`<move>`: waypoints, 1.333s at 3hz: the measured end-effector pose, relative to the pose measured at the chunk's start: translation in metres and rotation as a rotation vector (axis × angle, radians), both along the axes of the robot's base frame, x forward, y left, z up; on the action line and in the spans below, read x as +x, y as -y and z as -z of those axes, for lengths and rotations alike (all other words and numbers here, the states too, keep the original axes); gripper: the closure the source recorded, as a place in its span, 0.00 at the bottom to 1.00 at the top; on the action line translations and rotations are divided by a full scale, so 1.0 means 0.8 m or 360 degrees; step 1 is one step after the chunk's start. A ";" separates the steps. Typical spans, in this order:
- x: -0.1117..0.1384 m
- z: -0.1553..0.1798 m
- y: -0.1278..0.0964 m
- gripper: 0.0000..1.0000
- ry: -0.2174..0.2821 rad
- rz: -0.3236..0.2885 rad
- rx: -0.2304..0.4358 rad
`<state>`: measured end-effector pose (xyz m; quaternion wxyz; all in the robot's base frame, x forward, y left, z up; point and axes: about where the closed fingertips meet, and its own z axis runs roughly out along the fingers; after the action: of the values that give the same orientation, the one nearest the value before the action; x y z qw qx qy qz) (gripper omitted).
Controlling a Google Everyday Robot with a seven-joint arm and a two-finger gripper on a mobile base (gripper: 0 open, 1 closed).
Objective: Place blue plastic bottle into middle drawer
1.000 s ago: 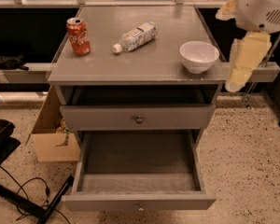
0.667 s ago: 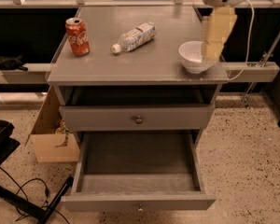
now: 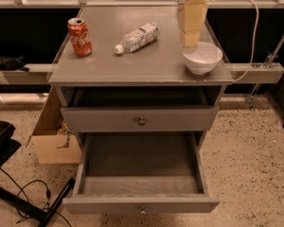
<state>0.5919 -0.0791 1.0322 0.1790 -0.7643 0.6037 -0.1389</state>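
Note:
The blue plastic bottle (image 3: 137,37) lies on its side on the grey cabinet top (image 3: 142,65), white cap pointing front-left. The middle drawer (image 3: 140,204) is pulled wide open below the shut upper drawer (image 3: 141,120), and nothing shows inside it. My gripper (image 3: 190,42) hangs down from the top of the view, just behind the white bowl (image 3: 203,57) and to the right of the bottle, well apart from it. It holds nothing that I can see.
A red Coca-Cola can (image 3: 80,36) stands at the top's left side. A cardboard box (image 3: 54,143) sits on the floor left of the cabinet. Black legs and cables (image 3: 23,197) lie at the lower left. A rail (image 3: 255,72) runs behind.
My gripper has moved left, from beside the cabinet's right edge to over the top, just behind the bowl. The bottle, can and drawers have not moved.

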 end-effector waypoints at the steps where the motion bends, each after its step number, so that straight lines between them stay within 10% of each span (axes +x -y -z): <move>1: 0.019 0.005 -0.012 0.00 0.0065 -0.0051 -0.0008; 4: 0.166 0.081 -0.102 0.00 0.0285 -0.0335 -0.0515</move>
<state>0.7249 0.0029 0.9677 0.1205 -0.8265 0.4722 -0.2818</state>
